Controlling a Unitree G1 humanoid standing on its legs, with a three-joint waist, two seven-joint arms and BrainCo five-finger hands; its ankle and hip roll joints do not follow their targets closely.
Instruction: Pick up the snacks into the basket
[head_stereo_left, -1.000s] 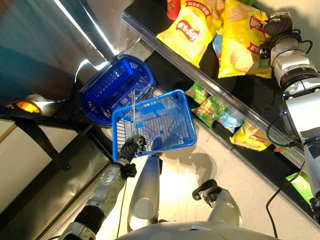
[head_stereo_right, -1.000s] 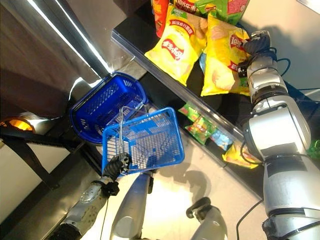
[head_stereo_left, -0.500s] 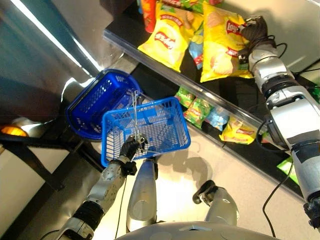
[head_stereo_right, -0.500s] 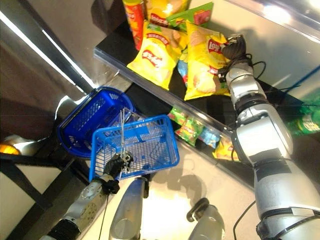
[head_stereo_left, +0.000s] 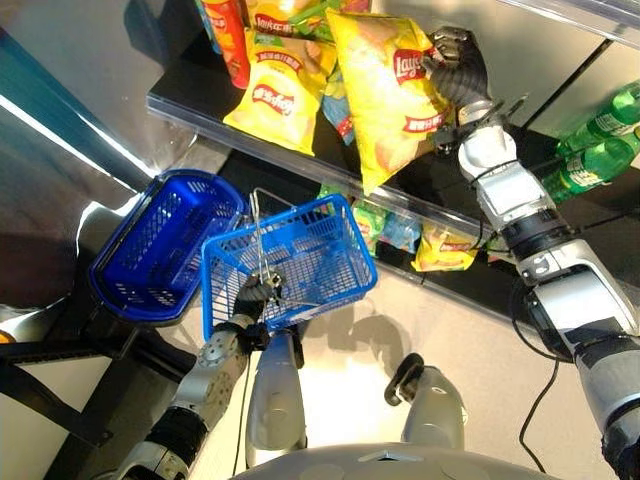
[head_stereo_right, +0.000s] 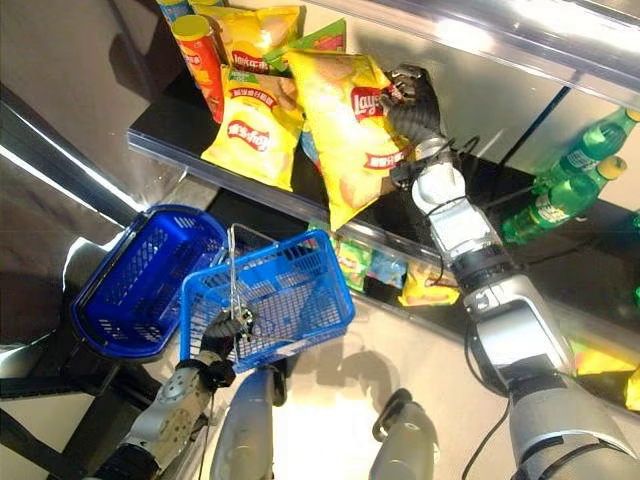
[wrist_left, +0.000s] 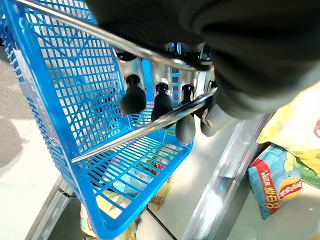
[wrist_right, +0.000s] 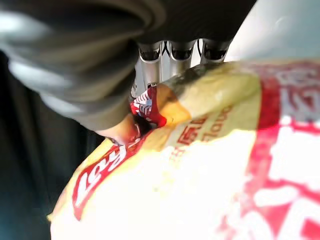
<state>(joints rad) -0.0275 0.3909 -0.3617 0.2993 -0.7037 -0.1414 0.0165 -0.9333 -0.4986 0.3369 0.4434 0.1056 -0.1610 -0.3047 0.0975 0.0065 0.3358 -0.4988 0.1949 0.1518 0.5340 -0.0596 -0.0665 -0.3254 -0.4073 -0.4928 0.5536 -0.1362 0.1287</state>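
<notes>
Right eye view: right hand gripping chip bag

A red logo with white script and a line of red characters mark the large yellow snack bag. The smaller yellow bag carries a similar red logo. Labels on the green bottles are too small to read.

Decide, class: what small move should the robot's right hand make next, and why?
Probably draw the yellow chip bag off the shelf and swing it down toward the light blue basket. The right hand is shut on the bag's right edge, and the left hand holds the basket by its wire handle below.
</notes>
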